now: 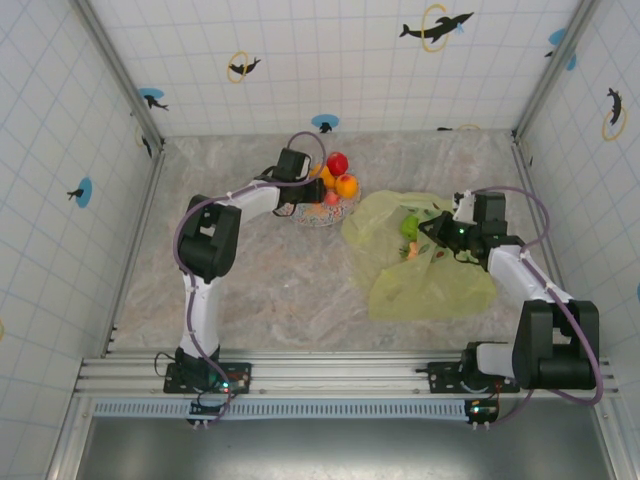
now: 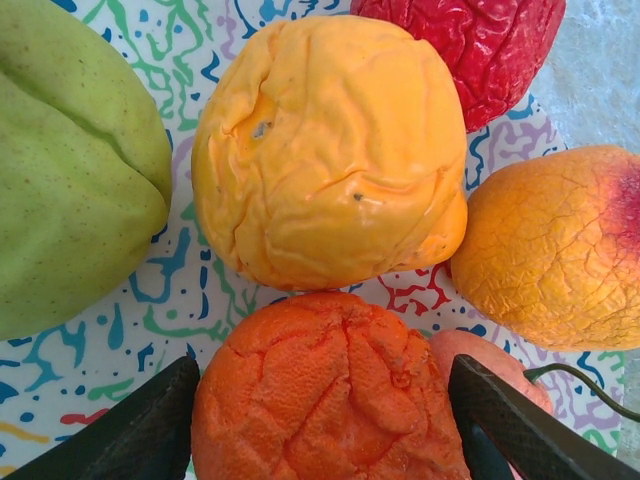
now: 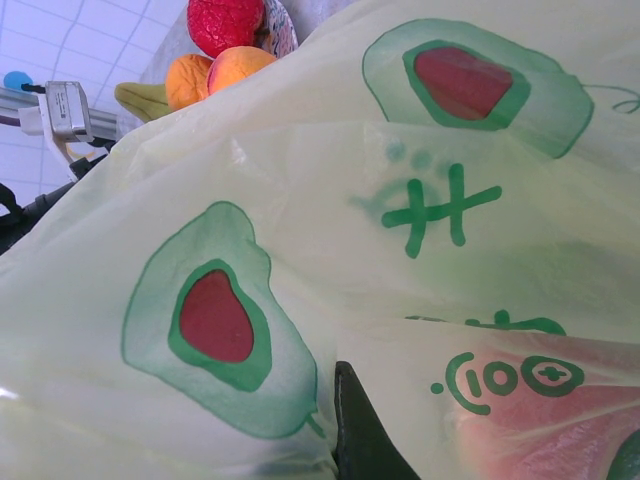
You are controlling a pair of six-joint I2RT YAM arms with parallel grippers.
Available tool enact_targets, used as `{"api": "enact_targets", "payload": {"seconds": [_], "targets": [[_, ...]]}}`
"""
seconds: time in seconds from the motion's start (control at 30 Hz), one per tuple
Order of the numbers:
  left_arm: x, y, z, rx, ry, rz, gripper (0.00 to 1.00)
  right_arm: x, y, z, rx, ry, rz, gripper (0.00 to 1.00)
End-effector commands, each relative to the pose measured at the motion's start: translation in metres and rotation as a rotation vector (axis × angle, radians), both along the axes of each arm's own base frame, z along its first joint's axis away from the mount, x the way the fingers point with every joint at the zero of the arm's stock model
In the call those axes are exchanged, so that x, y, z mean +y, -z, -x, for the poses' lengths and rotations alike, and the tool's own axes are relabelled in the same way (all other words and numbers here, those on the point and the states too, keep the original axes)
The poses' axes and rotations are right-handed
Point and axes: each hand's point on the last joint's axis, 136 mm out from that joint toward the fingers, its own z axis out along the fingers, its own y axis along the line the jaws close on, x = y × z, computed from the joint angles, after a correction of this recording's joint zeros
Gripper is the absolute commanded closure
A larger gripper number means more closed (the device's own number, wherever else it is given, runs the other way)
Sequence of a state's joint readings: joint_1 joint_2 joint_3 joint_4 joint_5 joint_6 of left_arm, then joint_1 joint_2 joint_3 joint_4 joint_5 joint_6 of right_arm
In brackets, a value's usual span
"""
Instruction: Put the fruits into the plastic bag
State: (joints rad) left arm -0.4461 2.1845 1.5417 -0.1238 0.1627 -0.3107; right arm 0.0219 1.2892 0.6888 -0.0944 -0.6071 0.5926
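Observation:
On the patterned plate (image 2: 60, 360) lie several fruits: a green pear (image 2: 70, 170), a yellow-orange one (image 2: 330, 150), a red one (image 2: 470, 40), a peach-coloured one (image 2: 560, 250) and a small pink one (image 2: 478, 350). My left gripper (image 1: 303, 188) is closing on the deep orange fruit (image 2: 330, 390), with a finger on each side while it rests on the plate. The yellow-green plastic bag (image 1: 430, 275) lies right of the plate. My right gripper (image 1: 443, 232) is shut on its rim; one dark finger (image 3: 365, 430) shows with plastic wrapped around it. A green fruit (image 1: 410, 225) lies in the bag's mouth.
The plate (image 1: 322, 213) sits at the back centre of the marbled table, touching the bag's left edge. Tiled walls close in the back and both sides. A reddish shape (image 3: 540, 440) shows through the plastic near my right finger.

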Motion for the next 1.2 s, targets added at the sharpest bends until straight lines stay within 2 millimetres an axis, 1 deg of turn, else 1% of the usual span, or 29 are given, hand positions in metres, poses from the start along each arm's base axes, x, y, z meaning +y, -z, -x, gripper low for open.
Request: {"api": "enact_targets", "payload": {"seconds": [0.0, 0.07, 0.13, 0.23, 0.3, 0.37, 0.43, 0.53, 0.6, 0.63, 0.7, 0.8, 0.9, 0.97, 1.03, 1.1, 1.17], "targets": [[0.001, 0.004, -0.002, 0.002, 0.01, -0.034, 0.37, -0.002, 0.001, 0.0, -0.007, -0.004, 0.001, 1.0], [0.003, 0.002, -0.001, 0.0, 0.007, -0.043, 0.41, -0.002, 0.001, 0.0, -0.005, -0.002, 0.001, 1.0], [0.005, -0.004, 0.001, -0.012, 0.003, -0.046, 0.43, -0.002, 0.001, 0.001, -0.004, -0.001, 0.001, 1.0], [0.011, -0.018, 0.005, -0.045, -0.011, -0.041, 0.44, -0.003, 0.002, 0.001, -0.004, 0.002, 0.002, 1.0], [0.015, -0.034, 0.011, -0.08, -0.024, -0.023, 0.45, -0.003, 0.002, 0.001, -0.002, 0.002, 0.002, 1.0], [0.021, -0.045, 0.021, -0.103, -0.036, -0.01, 0.45, -0.003, 0.003, 0.001, 0.0, 0.004, 0.002, 1.0], [0.028, -0.055, 0.037, -0.117, -0.046, 0.009, 0.45, -0.003, 0.002, 0.001, -0.003, 0.005, -0.001, 1.0], [0.031, -0.07, 0.073, -0.114, -0.022, 0.085, 0.45, -0.004, 0.002, 0.0, -0.004, 0.008, 0.002, 1.0], [0.022, -0.082, 0.105, -0.132, 0.029, 0.158, 0.45, -0.004, 0.002, -0.001, -0.004, 0.008, 0.003, 1.0], [0.018, -0.08, 0.122, -0.132, 0.057, 0.172, 0.45, -0.004, 0.002, -0.002, -0.004, 0.009, 0.003, 1.0], [0.004, -0.08, 0.16, -0.138, 0.135, 0.191, 0.45, -0.003, 0.001, -0.003, -0.006, 0.009, 0.0, 1.0], [-0.019, -0.079, 0.208, -0.164, 0.251, 0.172, 0.45, -0.002, 0.0, -0.005, -0.006, 0.008, -0.001, 1.0], [-0.043, -0.083, 0.245, -0.227, 0.377, 0.151, 0.44, -0.001, -0.001, -0.007, -0.009, 0.006, 0.0, 1.0], [-0.062, -0.085, 0.263, -0.244, 0.461, 0.167, 0.44, 0.001, -0.002, -0.007, -0.01, 0.004, 0.002, 1.0], [-0.078, -0.084, 0.271, -0.257, 0.537, 0.156, 0.44, 0.003, -0.003, -0.007, -0.009, -0.003, -0.001, 1.0], [-0.093, -0.083, 0.27, -0.265, 0.579, 0.136, 0.44, 0.006, -0.005, -0.007, -0.009, -0.019, 0.001, 1.0], [-0.109, -0.083, 0.264, -0.287, 0.608, 0.118, 0.44, 0.008, -0.005, -0.004, -0.004, -0.036, 0.012, 1.0]]}}
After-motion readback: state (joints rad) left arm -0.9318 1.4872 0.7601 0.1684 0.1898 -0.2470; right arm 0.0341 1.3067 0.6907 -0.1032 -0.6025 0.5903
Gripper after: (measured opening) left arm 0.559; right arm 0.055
